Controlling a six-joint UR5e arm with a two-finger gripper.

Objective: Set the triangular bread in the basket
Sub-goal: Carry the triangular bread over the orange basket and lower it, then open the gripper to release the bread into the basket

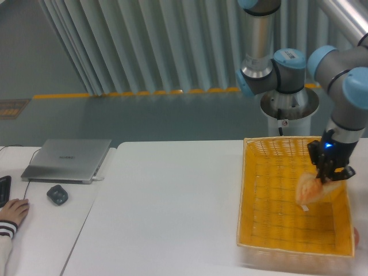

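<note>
The basket (pixel 250 195) is a large yellow-orange wicker tray at the right of the white table. My gripper (pixel 333 174) hangs over its far right part, pointing down, with its fingers only slightly apart. The triangular bread (pixel 309 190) is a golden-tan blurred shape just below and left of the fingertips, inside the basket's outline and above its floor. It looks loose from the fingers, while the gripper itself is sharp.
A small reddish rounded item (pixel 357 236) lies right of the basket at the frame edge. A closed laptop (pixel 66 160), a black mouse (pixel 57 194) and a person's hand (pixel 12 211) are on the left table.
</note>
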